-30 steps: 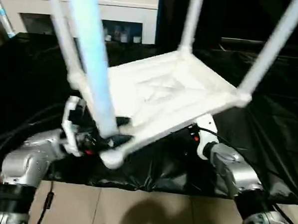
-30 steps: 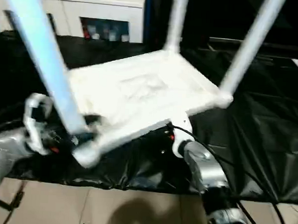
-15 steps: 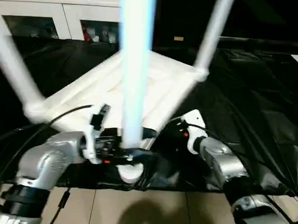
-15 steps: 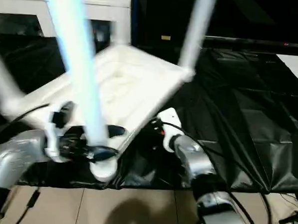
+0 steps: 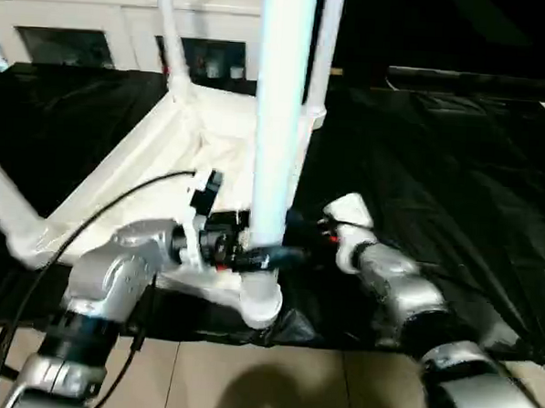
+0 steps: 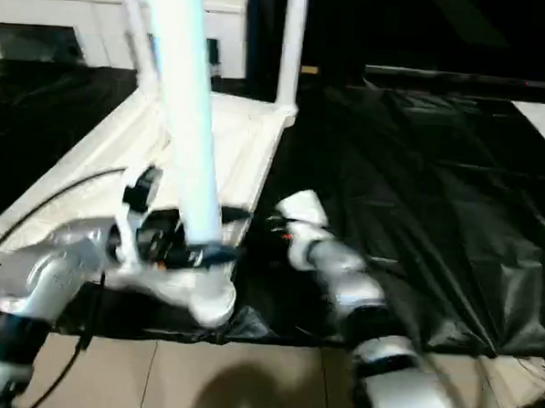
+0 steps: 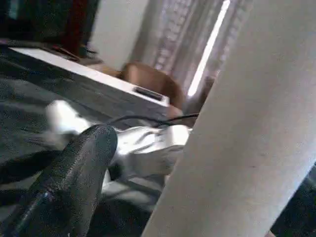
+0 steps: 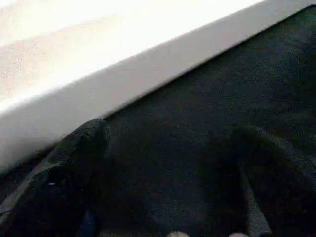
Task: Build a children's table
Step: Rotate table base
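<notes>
On black sheet point(image 5: 457, 177): table top point(image 5: 165, 162), upside down, legs up
Left gripper point(image 5: 251, 255): clamped on near leg point(image 5: 281, 122)
Right gripper point(image 8: 168, 182): fingers apart, holding nothing

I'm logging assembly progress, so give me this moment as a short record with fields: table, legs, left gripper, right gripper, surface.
table: children's table upside down, tilted
legs: all fitted; nearest leg rises toward the camera
left gripper: left gripper wide around the nearest leg's base
right gripper: right gripper, jaws open, empty, beside the tabletop edge
surface: black sheet
background: white cabinet

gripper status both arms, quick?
Left gripper: closed around the near table leg, just above its corner socket.
Right gripper: open, empty, beside the table top's edge.
</notes>
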Tool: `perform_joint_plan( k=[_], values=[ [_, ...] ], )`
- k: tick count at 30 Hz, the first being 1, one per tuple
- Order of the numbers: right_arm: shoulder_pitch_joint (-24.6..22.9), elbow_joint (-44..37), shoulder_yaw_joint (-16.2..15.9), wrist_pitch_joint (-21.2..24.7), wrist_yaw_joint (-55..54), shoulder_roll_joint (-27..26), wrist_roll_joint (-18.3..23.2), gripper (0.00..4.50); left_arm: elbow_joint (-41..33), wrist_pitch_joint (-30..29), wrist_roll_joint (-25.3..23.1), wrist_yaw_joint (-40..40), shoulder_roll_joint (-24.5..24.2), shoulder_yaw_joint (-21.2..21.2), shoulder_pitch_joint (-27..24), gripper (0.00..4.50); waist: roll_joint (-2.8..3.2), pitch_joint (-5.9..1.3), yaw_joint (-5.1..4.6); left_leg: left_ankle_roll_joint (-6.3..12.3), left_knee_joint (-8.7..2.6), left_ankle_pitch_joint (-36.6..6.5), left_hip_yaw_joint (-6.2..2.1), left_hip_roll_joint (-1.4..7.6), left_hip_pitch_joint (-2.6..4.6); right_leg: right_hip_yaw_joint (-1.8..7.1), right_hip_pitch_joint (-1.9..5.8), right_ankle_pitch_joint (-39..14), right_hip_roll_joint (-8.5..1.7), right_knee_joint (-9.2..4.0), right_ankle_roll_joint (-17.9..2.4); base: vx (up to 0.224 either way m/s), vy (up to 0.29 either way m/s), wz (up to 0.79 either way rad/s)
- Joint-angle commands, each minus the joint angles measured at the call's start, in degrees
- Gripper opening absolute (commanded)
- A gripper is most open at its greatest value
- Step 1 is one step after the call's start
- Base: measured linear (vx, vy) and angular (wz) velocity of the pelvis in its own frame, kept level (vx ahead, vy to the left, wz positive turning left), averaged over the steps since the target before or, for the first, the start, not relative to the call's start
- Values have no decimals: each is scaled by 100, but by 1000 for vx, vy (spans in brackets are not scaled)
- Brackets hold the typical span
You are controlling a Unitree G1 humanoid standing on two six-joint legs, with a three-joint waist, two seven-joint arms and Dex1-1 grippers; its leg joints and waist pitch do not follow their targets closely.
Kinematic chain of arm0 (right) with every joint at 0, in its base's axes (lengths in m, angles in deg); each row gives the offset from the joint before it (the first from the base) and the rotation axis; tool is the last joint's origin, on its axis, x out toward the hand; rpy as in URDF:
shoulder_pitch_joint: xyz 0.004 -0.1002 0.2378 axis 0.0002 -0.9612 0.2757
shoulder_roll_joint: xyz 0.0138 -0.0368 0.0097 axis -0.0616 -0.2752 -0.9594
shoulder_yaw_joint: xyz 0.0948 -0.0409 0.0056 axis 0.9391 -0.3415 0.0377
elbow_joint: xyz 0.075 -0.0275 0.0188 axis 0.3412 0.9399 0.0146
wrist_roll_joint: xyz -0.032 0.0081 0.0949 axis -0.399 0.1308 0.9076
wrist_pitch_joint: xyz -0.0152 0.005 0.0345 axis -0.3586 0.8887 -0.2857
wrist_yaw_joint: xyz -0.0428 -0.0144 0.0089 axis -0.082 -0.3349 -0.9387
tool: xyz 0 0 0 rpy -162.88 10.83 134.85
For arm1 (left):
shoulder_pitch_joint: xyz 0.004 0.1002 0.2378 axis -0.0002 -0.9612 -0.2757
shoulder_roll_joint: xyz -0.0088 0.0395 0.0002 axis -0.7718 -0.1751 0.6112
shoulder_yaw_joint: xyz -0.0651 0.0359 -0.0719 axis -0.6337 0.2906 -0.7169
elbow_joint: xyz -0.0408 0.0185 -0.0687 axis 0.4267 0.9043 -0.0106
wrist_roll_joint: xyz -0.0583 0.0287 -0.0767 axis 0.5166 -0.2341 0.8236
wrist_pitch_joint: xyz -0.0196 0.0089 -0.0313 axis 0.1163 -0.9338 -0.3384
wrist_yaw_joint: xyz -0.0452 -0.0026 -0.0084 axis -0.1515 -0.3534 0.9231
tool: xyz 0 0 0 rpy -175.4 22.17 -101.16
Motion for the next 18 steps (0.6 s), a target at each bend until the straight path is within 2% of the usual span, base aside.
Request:
perform_joint_plan(
  k=[1,2,5,7,8,10,11,12,13,14,17,18],
  values=[
    [-31,-157,97,-112,214,100,100,450,284,328,-278,-173,83,-78,211,446,7,-362,17,143,-388,-1150,-107,219,80,312,302,-1241,-387,-420,-1241,0,0,0],
    [-33,-160,99,-118,224,110,99,450,312,362,-301,-189,96,-74,226,446,-5,-368,32,158,-385,-1125,-105,215,74,309,308,-1240,-387,-431,-1224,0,0,0],
    [-107,-276,101,-215,380,295,77,450,725,761,-582,-362,286,49,456,446,9,-380,56,193,-374,-1019,-103,214,57,302,316,-1061,-382,-425,-1267,0,0,0],
    [-228,-460,116,-272,546,471,74,450,1229,1285,-955,-601,500,221,685,446,2,-392,82,220,-366,-996,-108,220,56,298,333,-968,-385,-409,-1275,0,0,0],
    [-232,-468,117,-274,553,477,74,450,1252,1311,-973,-616,509,227,694,446,7,-392,103,255,-361,-1003,-104,215,63,295,328,-979,-381,-427,-1247,0,0,0],
    [-309,-598,152,-248,647,556,105,450,1605,1692,-1213,-900,688,255,835,446,21,-406,107,263,-357,-1005,-116,219,48,288,342,-941,-390,-408,-1273,0,0,0],
    [-344,-649,161,-245,673,585,113,450,1703,1795,-1284,-974,744,265,872,446,7,-393,102,284,-360,-1015,-111,208,31,283,348,-966,-380,-429,-1261,0,0,0],
    [-368,-684,168,-243,692,604,118,450,1771,1866,-1333,-1024,782,271,898,446,24,-395,106,293,-357,-1032,-116,206,35,280,348,-993,-380,-441,-1246,0,0,0],
    [-511,-863,197,-220,784,700,153,450,1999,2084,-1604,-1299,924,383,965,446,6,-395,107,323,-359,-1035,-120,207,28,277,353,-982,-374,-458,-1228,0,0,0],
    [-576,-942,213,-208,814,739,172,450,2066,2179,-1694,-1332,975,445,967,446,0,-399,118,327,-352,-1070,-117,215,49,279,345,-995,-379,-453,-1222,0,0,0],
    [-696,-1113,255,-154,853,801,225,450,2200,2420,-1830,-1438,1076,498,953,446,-4,-404,136,378,-355,-1028,-131,211,19,269,361,-1062,-396,-458,-1215,0,0,0],
    [-778,-1255,278,-119,902,839,274,450,2247,2569,-1891,-1468,1075,499,939,446,6,-406,139,388,-353,-1054,-129,218,31,268,348,-1060,-397,-473,-1225,0,0,0]
  ],
)
